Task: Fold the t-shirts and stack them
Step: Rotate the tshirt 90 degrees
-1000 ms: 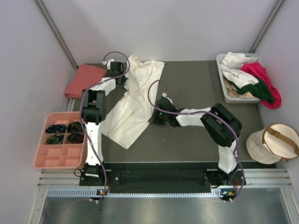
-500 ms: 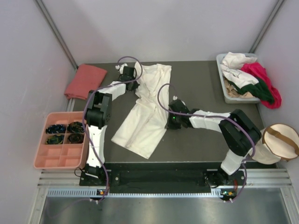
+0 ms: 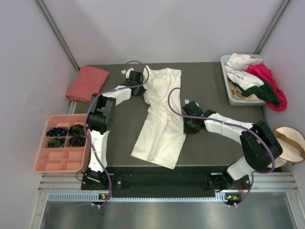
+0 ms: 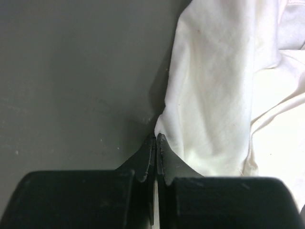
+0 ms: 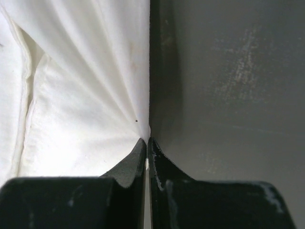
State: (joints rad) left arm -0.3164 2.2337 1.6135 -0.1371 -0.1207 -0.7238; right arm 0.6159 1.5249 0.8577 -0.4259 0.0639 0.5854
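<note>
A large cream-white t-shirt (image 3: 159,119) lies stretched and bunched down the middle of the dark table (image 3: 209,152). My left gripper (image 3: 141,82) is shut on the shirt's upper left edge (image 4: 200,109) at the far side. On the shirt's right edge (image 5: 90,105), midway down, my right gripper (image 3: 185,123) is shut, cloth fanning out from its tips (image 5: 147,141). A salmon-pink t-shirt (image 3: 86,82) lies folded at the table's far left corner. White, magenta and dark green t-shirts (image 3: 255,81) are heaped in and over a grey bin (image 3: 231,98) at the far right.
A pink compartment tray (image 3: 60,160) with dark items stands off the table's left side. A round beige pouch with a tan strap (image 3: 286,143) sits at the right, partly behind my right arm. Grey walls close in the far side and both flanks.
Both grippers have dragged the cream-white shirt to the right across the table; it now lies nearer the middle, its lower end closer to the front edge.
</note>
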